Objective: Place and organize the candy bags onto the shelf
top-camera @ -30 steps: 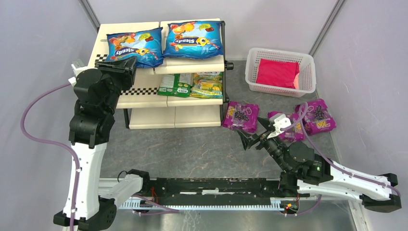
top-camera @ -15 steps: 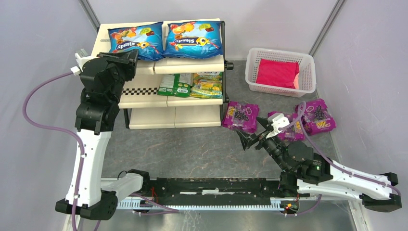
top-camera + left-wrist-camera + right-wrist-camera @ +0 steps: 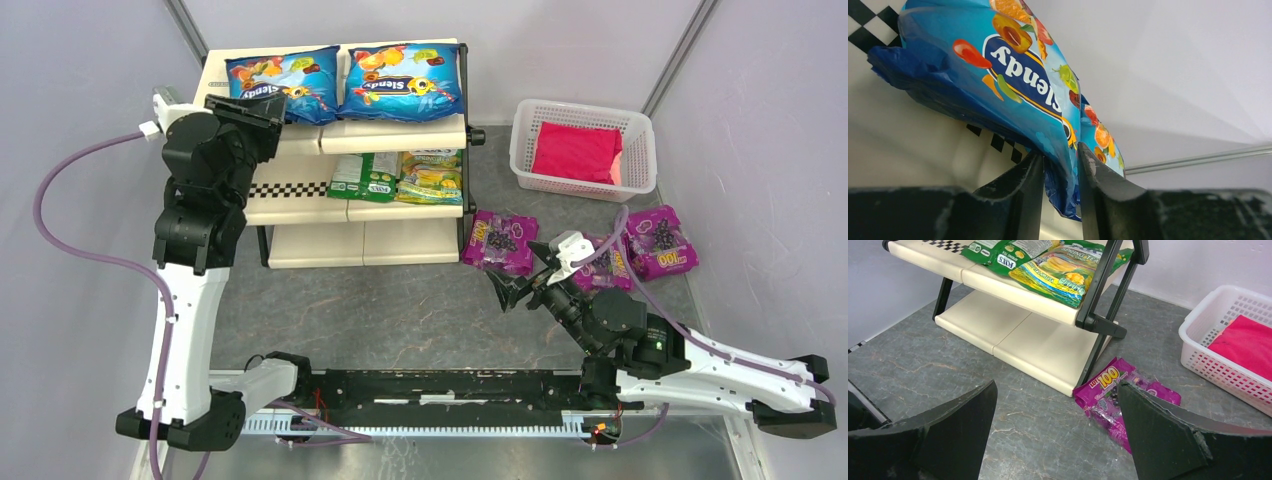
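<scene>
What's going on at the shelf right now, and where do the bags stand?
The left gripper pinches an edge of the left blue fruit-print candy bag on the top tier of the cream stepped plastic shelf, beside the second blue bag. Two green-yellow candy bags lie on the middle tier. The right gripper hangs open near three purple grape-print bags, which lie on the grey tabletop, not yet shelved.
</scene>
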You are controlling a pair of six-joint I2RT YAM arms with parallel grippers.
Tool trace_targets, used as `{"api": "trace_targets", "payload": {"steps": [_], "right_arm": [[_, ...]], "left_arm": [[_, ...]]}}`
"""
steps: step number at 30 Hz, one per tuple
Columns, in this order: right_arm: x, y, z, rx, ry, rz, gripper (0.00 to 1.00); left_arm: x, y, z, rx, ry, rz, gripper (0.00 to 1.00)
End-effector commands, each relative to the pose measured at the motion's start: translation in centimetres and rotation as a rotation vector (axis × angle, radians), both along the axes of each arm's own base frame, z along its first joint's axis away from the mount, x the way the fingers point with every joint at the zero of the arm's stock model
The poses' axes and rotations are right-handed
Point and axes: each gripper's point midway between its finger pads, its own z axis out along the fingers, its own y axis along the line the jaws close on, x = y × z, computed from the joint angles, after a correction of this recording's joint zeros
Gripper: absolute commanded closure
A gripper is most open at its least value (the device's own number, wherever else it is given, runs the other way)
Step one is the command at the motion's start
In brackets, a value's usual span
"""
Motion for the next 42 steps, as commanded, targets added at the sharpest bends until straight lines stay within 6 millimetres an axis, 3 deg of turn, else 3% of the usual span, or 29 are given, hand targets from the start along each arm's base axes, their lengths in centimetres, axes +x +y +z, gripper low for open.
{"api": "trace_targets", "payload": {"steps": [1, 6, 11, 16, 18, 22, 27, 31, 36, 42], "right_arm": [[-0.1, -0.3, 2.1, 0.056, -0.008, -0.002, 0.02], [-0.1, 0.0, 2.1, 0.063, 0.001, -0.001, 0.03], [0.0, 0.4, 2.0, 0.066, 0.003, 0.0, 0.02], [0.2, 0.9, 2.0, 0.045, 0.003, 0.002, 0.03], [0.1, 0.9, 2.1, 0.05, 0.004, 0.004, 0.03], [0.0, 0.9, 2.3, 0.076, 0.003, 0.011, 0.02], [0.1, 0.8, 1.4, 0.064, 0.016, 0.002, 0.02], [0.1, 1.2, 0.4, 0.025, 0.034, 0.001, 0.02], [0.3, 1.7, -1.3, -0.027, 0.065, -0.011, 0.02], [0.9, 2.2, -5.8, -0.056, 0.118, -0.058, 0.02]], "left_arm": [[-0.3, 0.7, 3.4, 0.093, -0.1, 0.015, 0.65], [0.6, 1.1, 2.4, 0.106, -0.069, 0.012, 0.73], [0.4, 2.2, 2.3, 0.139, -0.063, 0.042, 0.73], [0.5, 1.9, 1.4, 0.178, -0.038, 0.014, 0.7], [0.4, 1.3, 1.1, 0.182, -0.027, -0.024, 0.64], [-1.2, -0.3, 1.4, 0.182, -0.04, -0.125, 0.41], [-5.3, -2.2, 2.4, 0.232, -0.114, -0.26, 0.07], [-8.8, -3.4, 2.1, 0.335, -0.151, -0.364, 0.0], [-12.6, -5.4, -1.1, 0.43, -0.169, -0.527, 0.0], [-16.0, -8.9, -9.2, 0.319, -0.151, -0.792, 0.0]]}}
